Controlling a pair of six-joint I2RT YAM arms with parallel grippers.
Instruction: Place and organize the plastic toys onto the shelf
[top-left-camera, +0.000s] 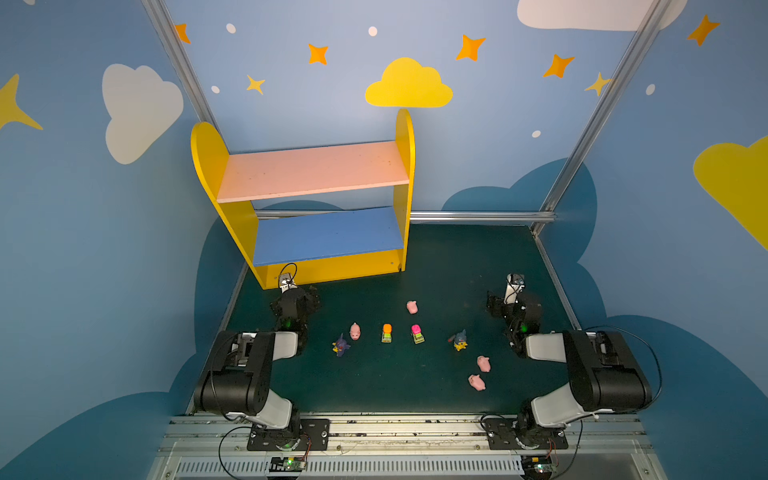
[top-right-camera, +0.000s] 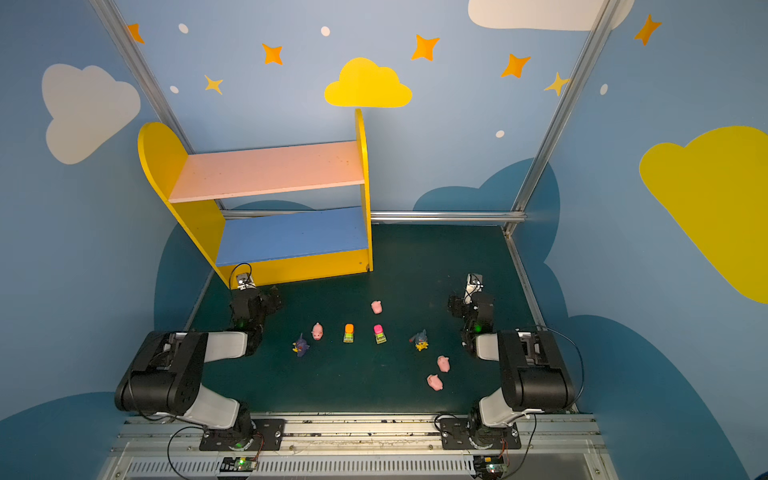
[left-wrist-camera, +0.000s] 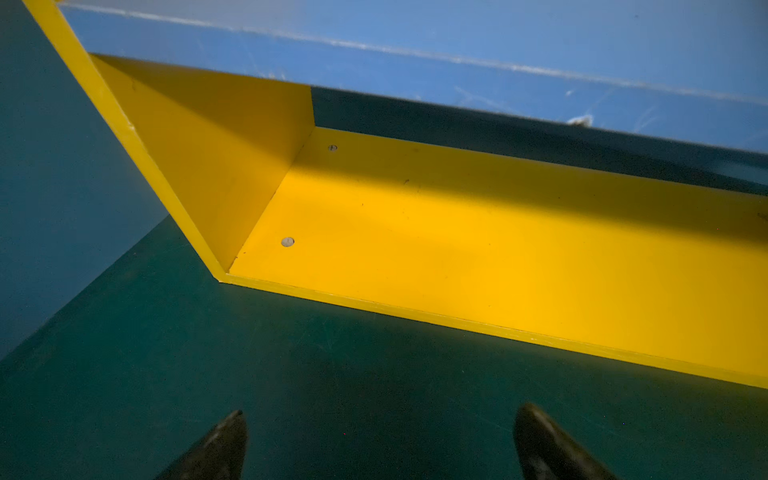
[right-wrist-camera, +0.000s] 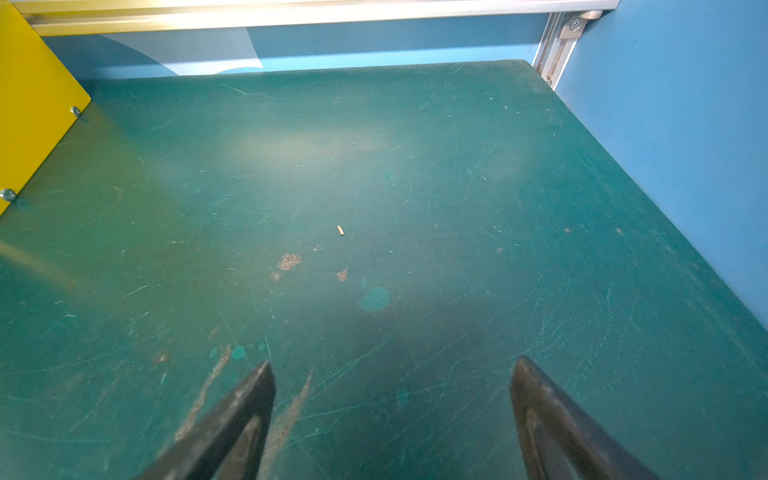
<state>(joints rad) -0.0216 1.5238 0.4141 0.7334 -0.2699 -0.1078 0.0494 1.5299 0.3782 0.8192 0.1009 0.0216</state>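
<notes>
Now | L gripper (left-wrist-camera: 382, 409) wide apart | R gripper (right-wrist-camera: 393, 360) wide apart | 8 toys (top-left-camera: 387, 332) on mat (top-left-camera: 457, 270) nr shelf (top-left-camera: 311, 170)

Both arms are folded up in both top views, the left arm (top-left-camera: 243, 374) on the left and the right arm (top-left-camera: 602, 374) on the right. Each has its elbow drawn back and its wrist pointing forward and down. The left gripper (left-wrist-camera: 382, 411) has its jaws spread wide with nothing between them, and the right gripper (right-wrist-camera: 393, 362) is likewise spread wide and empty.
</notes>
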